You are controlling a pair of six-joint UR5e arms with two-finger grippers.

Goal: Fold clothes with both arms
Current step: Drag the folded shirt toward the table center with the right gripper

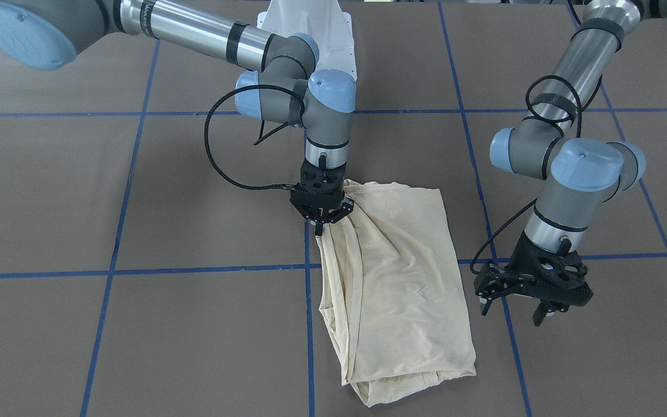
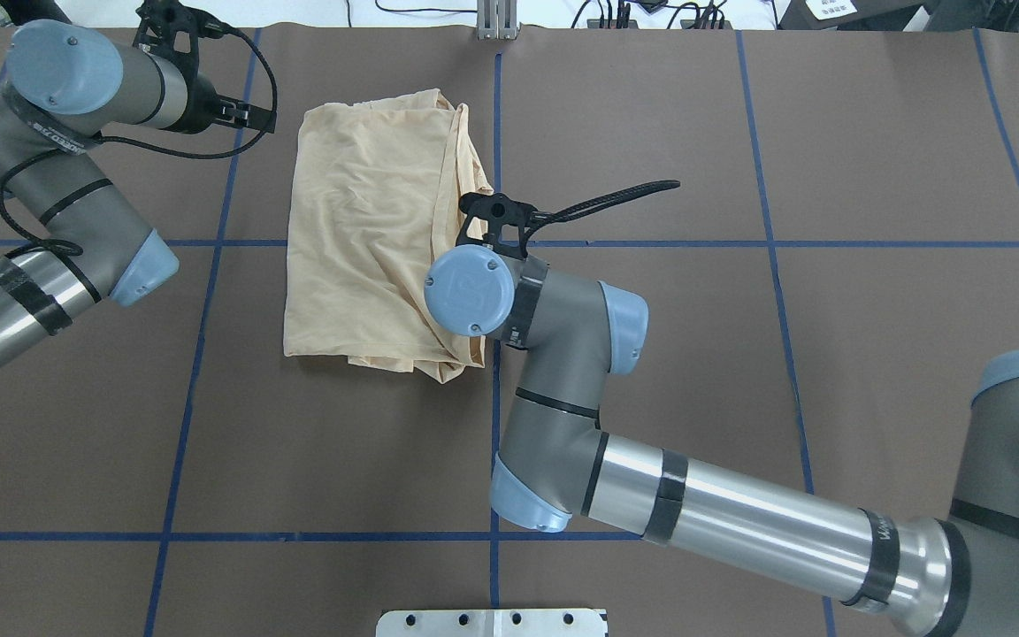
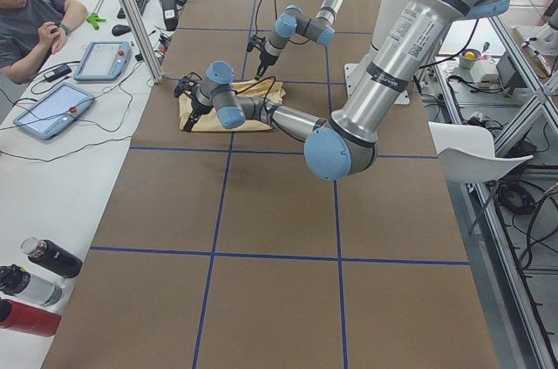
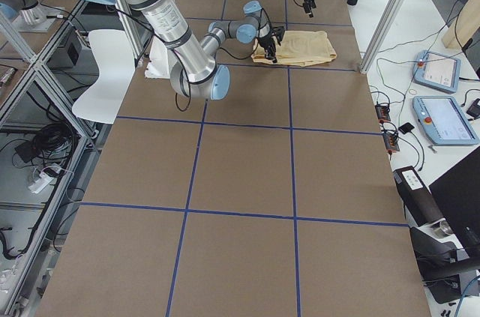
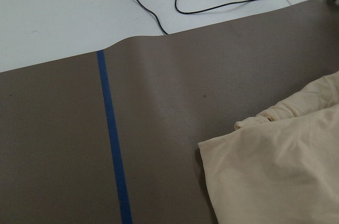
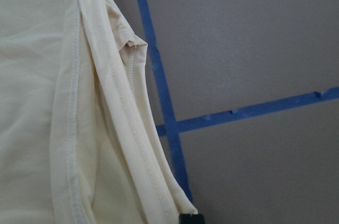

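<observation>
Has shirt lying as a rough rectangle on surface, mostly to one side of right gripper. Pinches its bunched long edge w/ that gripper, pressed together on cloth right by blue tape line, w/ creases fanning from the pinch, so prob. dragging whole shirt across surface. Holds left gripper spread & empty, off the cloth, just beside shirt's opposite edge; prob. parked clear to avoid snagging.
</observation>
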